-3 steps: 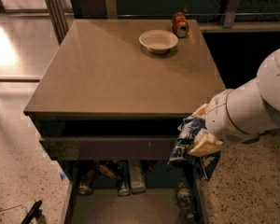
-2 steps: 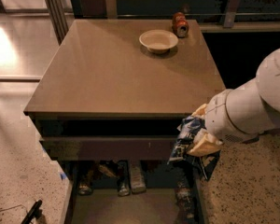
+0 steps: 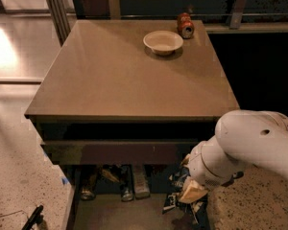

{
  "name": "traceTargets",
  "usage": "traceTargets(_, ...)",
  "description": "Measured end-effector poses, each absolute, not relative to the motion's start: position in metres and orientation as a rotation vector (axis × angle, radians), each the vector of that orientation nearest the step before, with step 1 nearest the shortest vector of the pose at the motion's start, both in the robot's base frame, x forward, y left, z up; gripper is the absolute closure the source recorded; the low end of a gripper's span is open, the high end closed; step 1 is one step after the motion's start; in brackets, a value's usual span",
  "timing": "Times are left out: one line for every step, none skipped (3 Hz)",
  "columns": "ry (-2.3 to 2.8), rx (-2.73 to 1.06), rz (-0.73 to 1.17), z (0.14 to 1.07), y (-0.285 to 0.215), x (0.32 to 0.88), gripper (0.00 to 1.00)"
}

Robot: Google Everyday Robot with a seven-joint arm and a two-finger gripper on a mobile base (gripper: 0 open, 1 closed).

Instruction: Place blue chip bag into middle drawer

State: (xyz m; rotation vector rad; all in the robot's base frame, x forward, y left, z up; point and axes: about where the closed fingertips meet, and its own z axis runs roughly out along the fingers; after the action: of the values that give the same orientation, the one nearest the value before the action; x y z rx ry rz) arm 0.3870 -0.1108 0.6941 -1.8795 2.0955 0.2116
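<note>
The blue chip bag [image 3: 174,182], dark and crinkly with white lettering, hangs at the lower right, in my gripper [image 3: 191,192]. The gripper's tan fingers [image 3: 193,190] are shut on the bag, at the end of my white arm [image 3: 249,150]. The bag sits low over the right end of the open middle drawer [image 3: 129,215], a wide tray with dark side walls and a grey-tan floor. Part of the bag is hidden behind the gripper.
A plain dark brown drawer front [image 3: 120,152] juts out above the open drawer. Several cans and bottles [image 3: 127,183] lie along the drawer's back. On the table top [image 3: 110,80] stand a white bowl [image 3: 163,42] and a red soda can [image 3: 185,25].
My arm has come down and the chip bag has moved from beside the brown drawer front into the right end of the open drawer.
</note>
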Motion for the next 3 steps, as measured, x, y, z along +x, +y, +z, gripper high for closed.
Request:
traceTargets(2.123, -1.936, 0.272, 0.654, -0.105, 0.369, 1.00)
traceTargets(2.123, -1.937, 0.276, 0.653, -0.105, 0.369, 1.00)
traceTargets(2.099, -1.953, 0.376, 0.626, -0.086, 0.376, 1.00)
